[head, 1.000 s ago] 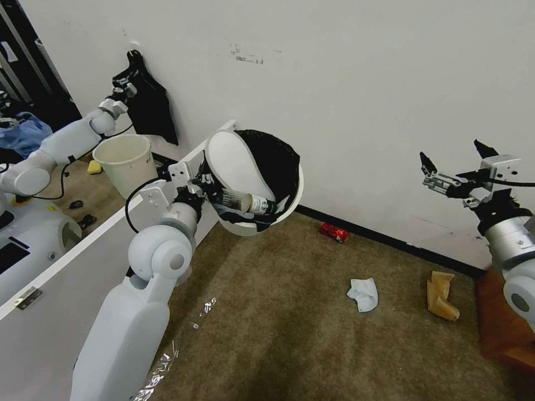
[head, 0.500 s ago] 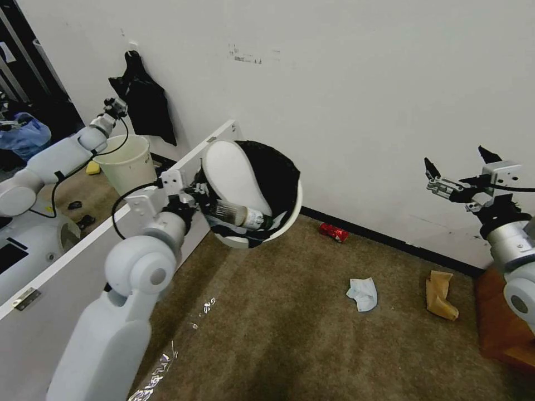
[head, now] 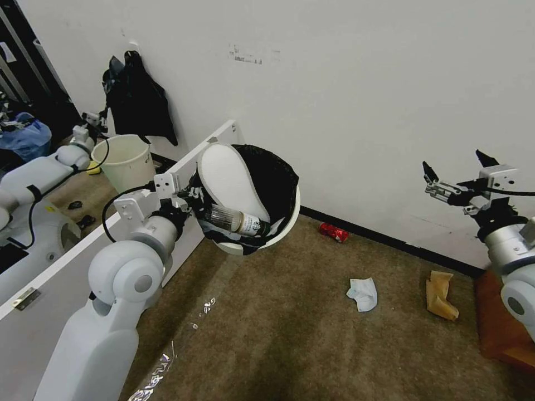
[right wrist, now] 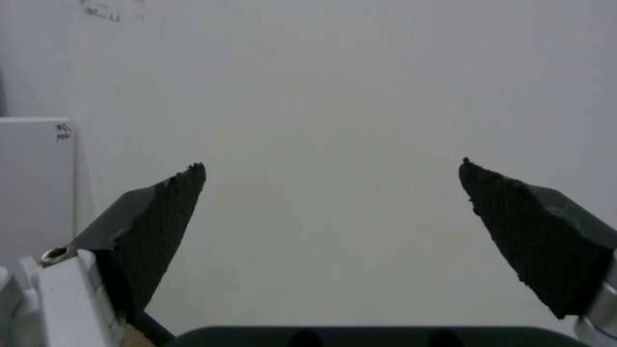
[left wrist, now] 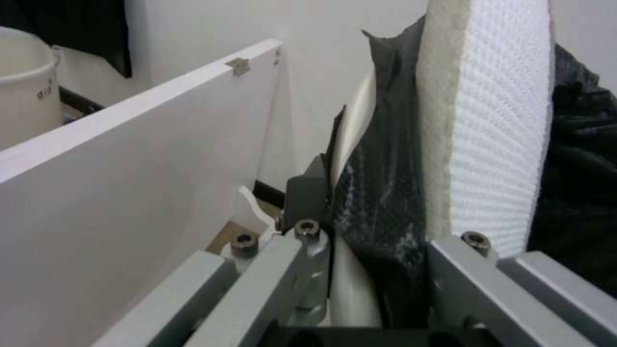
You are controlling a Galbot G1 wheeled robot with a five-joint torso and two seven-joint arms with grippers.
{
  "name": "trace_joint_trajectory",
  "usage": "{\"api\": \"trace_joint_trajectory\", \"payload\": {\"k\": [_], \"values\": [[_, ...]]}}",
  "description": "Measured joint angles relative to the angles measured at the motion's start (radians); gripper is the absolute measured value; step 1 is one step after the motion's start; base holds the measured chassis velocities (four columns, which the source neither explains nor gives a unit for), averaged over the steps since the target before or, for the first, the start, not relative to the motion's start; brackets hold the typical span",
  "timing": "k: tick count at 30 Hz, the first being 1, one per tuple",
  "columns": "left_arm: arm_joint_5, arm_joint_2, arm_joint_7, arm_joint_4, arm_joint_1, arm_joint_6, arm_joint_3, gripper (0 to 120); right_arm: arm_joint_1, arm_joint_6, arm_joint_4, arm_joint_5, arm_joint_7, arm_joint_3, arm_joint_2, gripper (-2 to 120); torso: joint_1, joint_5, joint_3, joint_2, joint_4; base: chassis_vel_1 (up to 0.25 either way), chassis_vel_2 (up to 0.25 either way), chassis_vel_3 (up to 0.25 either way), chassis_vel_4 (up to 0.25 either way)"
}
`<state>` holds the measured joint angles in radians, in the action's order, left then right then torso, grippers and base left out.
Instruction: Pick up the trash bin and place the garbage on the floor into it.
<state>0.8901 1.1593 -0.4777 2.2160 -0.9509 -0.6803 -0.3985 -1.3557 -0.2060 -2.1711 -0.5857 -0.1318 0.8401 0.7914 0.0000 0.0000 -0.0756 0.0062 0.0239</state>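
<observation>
Held off the floor (head: 290, 334) by the left gripper (head: 192, 197): the trash bin (head: 287, 214), tipped so its mouth faces up and toward the camera, its black liner bag (head: 273, 167) folded over the rim. Clamped on the near rim, one finger (left wrist: 308, 193) outside the white wall and the other inside against the bag, seen close in the left wrist view. Standing on end inside the bin, a white slipper (head: 228, 175), long axis near upright, sole outward; across its lower end, a plastic bottle (head: 237, 219) lying crosswise, cap end toward the wall; label unreadable. Raised at the right, well clear of the bin, the right gripper (head: 454, 165), spread wide with nothing between its two black fingertips (right wrist: 164, 207), facing the white wall (head: 362, 83). Left on the carpet: a crushed red can (head: 333, 231) by the black skirting, a crumpled white tissue (head: 363, 293), and tan crumpled paper (head: 440, 294) farther right. Beyond a white panel (head: 72, 245), a pale unlined bucket (head: 123, 161) bearing small dark lettering too small to read.
</observation>
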Motion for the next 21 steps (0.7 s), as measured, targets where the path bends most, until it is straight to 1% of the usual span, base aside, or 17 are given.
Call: {"api": "trace_joint_trajectory", "payload": {"k": [8,21], "values": [[0.019,0.000,-0.005,0.002,0.000,-0.009,0.002,4,0.010,-0.001,0.008,0.002,0.000,-0.004,0.000,100,0.000,0.0001,0.000,0.000,0.0000,0.000,0.000,0.000,0.000],[0.018,0.009,-0.006,-0.007,0.004,-0.009,0.012,4,0.013,-0.004,0.021,0.008,0.007,0.000,0.003,100,0.000,0.0000,0.000,0.000,0.0000,0.000,0.000,0.000,0.000]]}}
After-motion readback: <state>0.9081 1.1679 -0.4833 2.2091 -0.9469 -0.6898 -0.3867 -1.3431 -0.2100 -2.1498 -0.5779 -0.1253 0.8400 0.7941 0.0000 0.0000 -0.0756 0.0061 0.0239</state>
